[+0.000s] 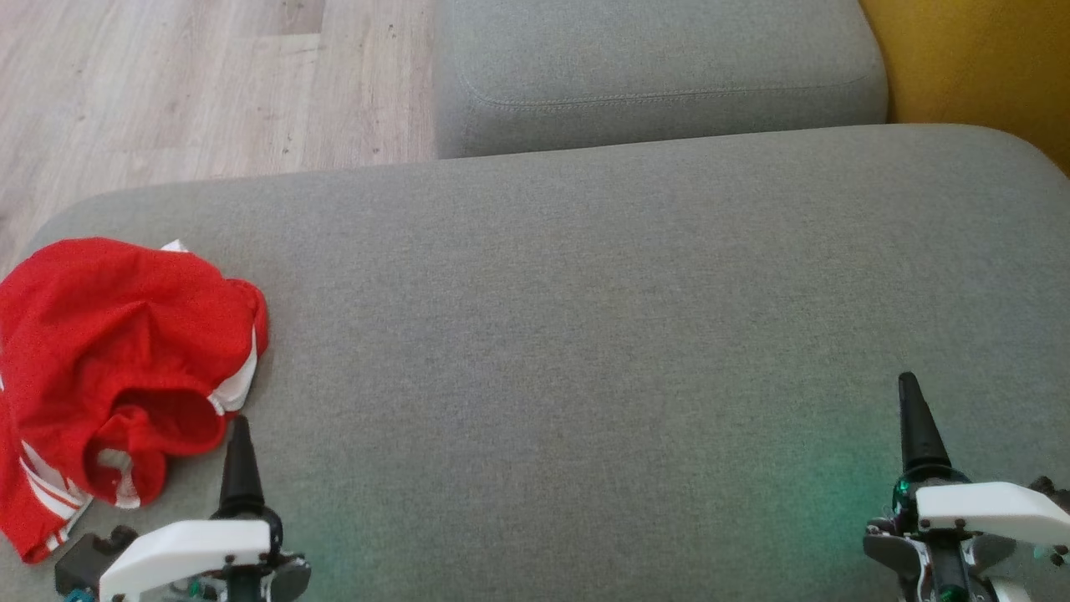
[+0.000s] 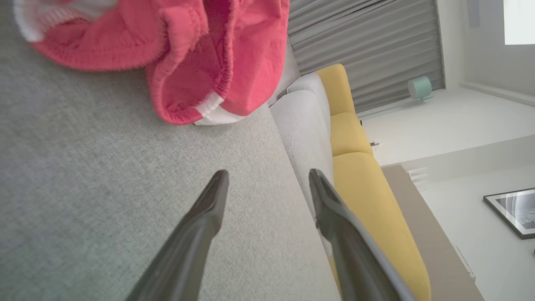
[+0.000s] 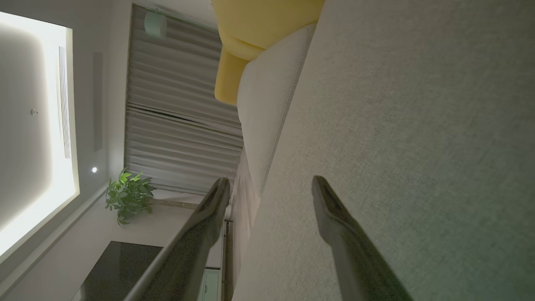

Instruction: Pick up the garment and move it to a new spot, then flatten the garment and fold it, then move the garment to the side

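Garment (image 1: 117, 368) lies crumpled at the grey cushion's (image 1: 585, 334) left edge; its middle and right lie bare. Left claw (image 2: 268, 173) hovers at its near-left corner, right claw (image 3: 271, 180) near-right, both spread wide, empty.

place: home living room | landmark: wide grey woven-fabric sofa seat (image 1: 585, 293) | beside sofa: pale wood-plank floor (image 1: 209, 84), mustard-yellow upholstered cushions (image 2: 355, 175) | beyond sofa: grey pleated curtains (image 3: 175, 125), leafy green potted plant (image 3: 127, 194), 1 black-framed picture (image 2: 512, 211)
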